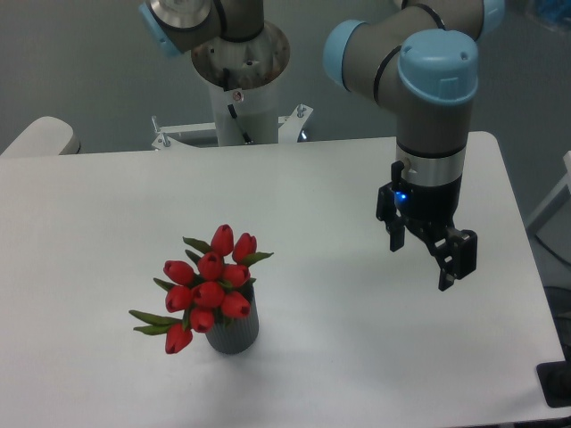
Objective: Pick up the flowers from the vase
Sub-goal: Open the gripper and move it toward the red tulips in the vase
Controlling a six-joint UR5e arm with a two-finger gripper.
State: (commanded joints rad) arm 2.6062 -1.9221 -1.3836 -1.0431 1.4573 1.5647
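On the white table [107,205], flowers [207,283] fill the vase [235,332], well apart from the spread-fingered end effector [426,261].

Bare table [339,312] between hand [426,259] and flowers [210,283]

A white worktop [357,357] spreads beneath the pincer [426,259]. Well off to the pincer's far side, a pale rounded cushion [40,138] sits at the worktop's corner.

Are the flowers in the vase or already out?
In: the flowers stand in the upright vase; the gripper is apart, jaws open.
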